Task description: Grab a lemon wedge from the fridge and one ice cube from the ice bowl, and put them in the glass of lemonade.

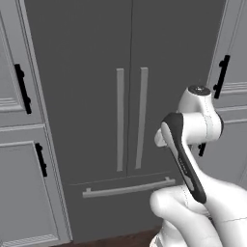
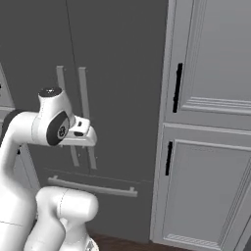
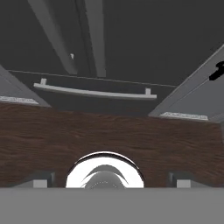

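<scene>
fridge (image 1: pixel 96 96) doors closed; arm folded before it, hand (image 3: pixel 109 180) tips spread apart, pointing floorward.

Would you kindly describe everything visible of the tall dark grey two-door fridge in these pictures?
The tall dark grey two-door fridge looks matte and smooth. Both upper doors are shut, meeting at a thin vertical seam. Two light grey vertical bar handles stand side by side along the seam. Below, a bottom drawer, also shut, carries a horizontal light grey bar handle. It stands upright on a dark wood floor, between lighter grey panelled cabinets with black handles. Nothing touches its handles.
</scene>
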{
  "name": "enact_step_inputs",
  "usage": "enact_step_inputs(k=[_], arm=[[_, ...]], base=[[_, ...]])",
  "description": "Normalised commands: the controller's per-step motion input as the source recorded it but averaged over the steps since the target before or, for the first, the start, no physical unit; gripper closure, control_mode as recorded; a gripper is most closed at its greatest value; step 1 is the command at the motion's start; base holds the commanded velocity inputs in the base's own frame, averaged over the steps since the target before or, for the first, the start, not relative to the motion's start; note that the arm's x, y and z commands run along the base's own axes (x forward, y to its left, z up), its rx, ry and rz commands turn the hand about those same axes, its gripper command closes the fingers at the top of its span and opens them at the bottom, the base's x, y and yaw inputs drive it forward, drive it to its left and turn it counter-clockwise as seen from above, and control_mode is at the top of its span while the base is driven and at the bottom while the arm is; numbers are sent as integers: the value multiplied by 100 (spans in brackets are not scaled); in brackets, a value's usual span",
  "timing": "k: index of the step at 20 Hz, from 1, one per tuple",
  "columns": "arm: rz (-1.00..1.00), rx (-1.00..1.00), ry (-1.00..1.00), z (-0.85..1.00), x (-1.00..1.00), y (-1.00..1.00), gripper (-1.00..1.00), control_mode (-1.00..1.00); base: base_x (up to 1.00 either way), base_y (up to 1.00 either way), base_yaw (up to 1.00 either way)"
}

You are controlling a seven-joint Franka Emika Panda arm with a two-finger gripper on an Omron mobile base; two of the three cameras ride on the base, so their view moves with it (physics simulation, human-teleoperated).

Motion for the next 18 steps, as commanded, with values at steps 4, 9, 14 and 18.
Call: enact_step_inputs(k=[4,9,14,18], arm=[[0,0,0,0,0,0,-100,100],[0,0,0,0,0,0,-100,100],[0,0,0,0,0,0,-100,100],[0,0,0,0,0,0,-100,100]], base=[[-59,17,8],[-11,43,19],[-40,10,-5],[-33,-27,-48]])
